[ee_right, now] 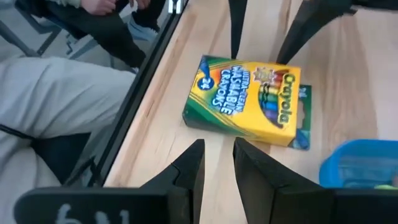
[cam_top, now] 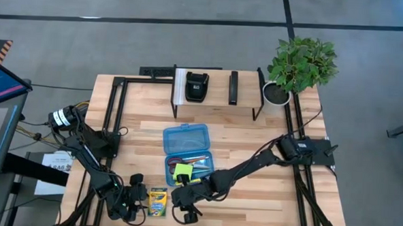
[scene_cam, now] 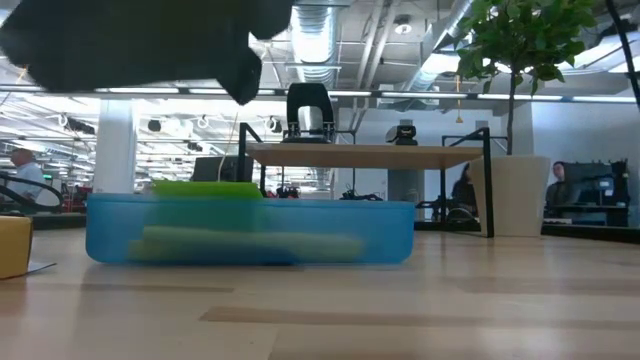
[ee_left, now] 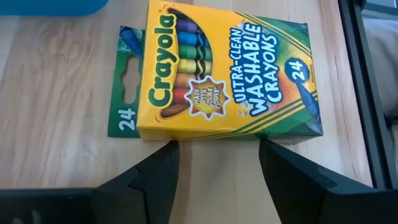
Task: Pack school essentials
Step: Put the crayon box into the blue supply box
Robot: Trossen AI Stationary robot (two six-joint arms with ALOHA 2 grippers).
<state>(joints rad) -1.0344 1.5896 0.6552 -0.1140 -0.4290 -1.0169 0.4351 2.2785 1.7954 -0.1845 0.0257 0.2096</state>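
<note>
Left claw (ee_left: 214,163) sits low at the front edge of the bench (cam_top: 255,129), its two dark fingers (ee_left: 155,171) spread apart and pointing at the crayon box (ee_left: 217,74), with their tips just short of the box's long side and not touching it. Right claw (ee_right: 216,163) is also near the front edge, on the other side of the same box, with its fingers (ee_right: 189,165) a little apart and holding nothing. That crayon box (cam_top: 157,201) lies flat on the wood between the two claws, close to the front edge and just in front of the blue case (cam_top: 186,153). Its lid is thrown back toward the middle of the bench, and the open tray is the half nearer the front. In the tray lie a green sticky-note pad (cam_top: 182,171), some pencils (cam_top: 193,158) and a pair of scissors. A wooden-topped rack (cam_top: 216,93) with black devices stands along the back edge, and a potted plant (cam_top: 300,63) sits at the back right corner. In the right wrist view a person's legs (ee_right: 56,93) show beyond the front edge of the bench
</note>
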